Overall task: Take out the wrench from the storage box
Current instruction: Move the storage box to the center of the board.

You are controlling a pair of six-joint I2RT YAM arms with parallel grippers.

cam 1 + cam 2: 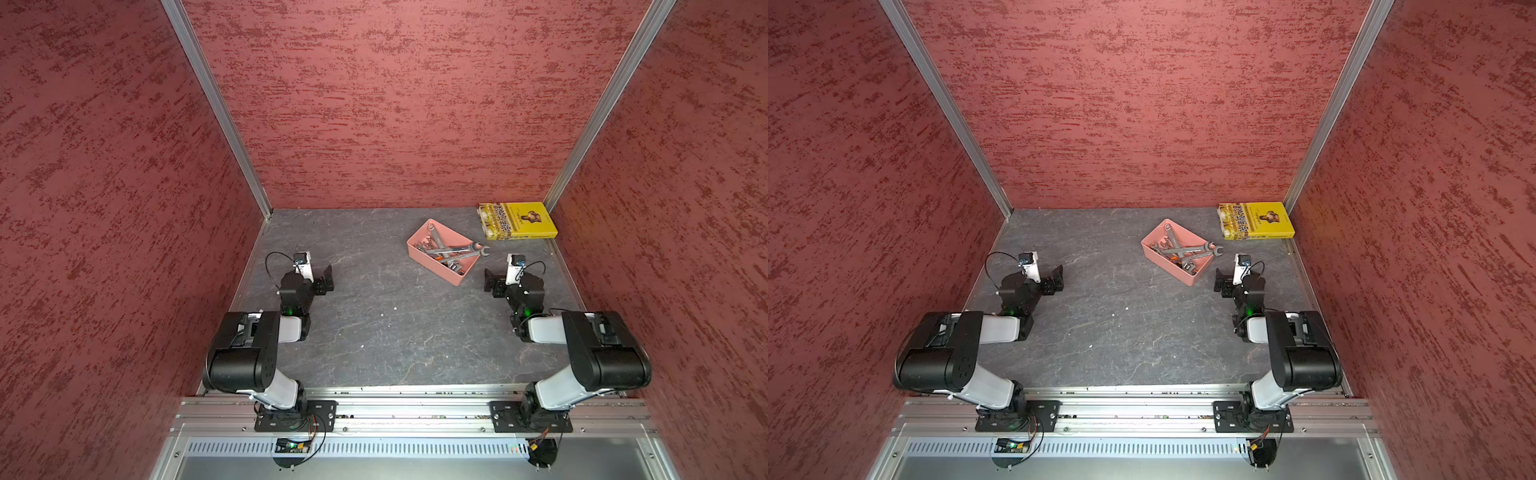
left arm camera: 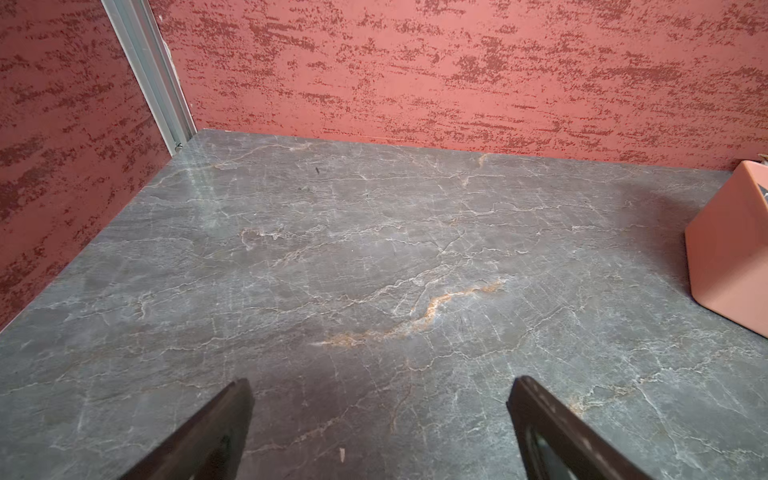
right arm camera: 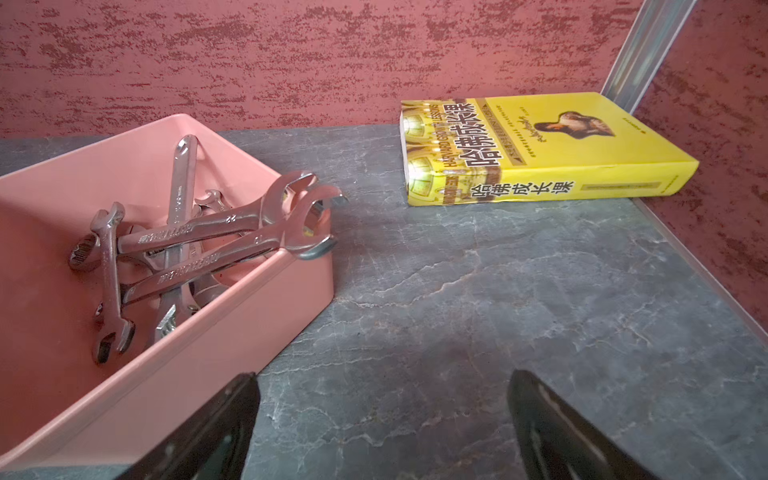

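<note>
both top views — storage box [image 1: 428, 264] far right on table [image 1: 374, 332], near yellow book [image 1: 519, 220], wrenches [image 1: 446, 249] piled inside, one head past the rim | left wrist — left gripper [image 2: 380, 386] spread wide above the table | right wrist — right gripper [image 3: 384, 378] spread wide, just beside the box

Grey tabletop [image 1: 374, 332]: storage box [image 1: 430, 267], yellow book [image 1: 519, 220]

Lighting even, diffuse, moderately bright. Soft shadow beside storage box [image 2: 723, 266]. Faint sheen on tabletop [image 2: 199, 187], far left corner. Wide-angle bowing at edges.
</note>
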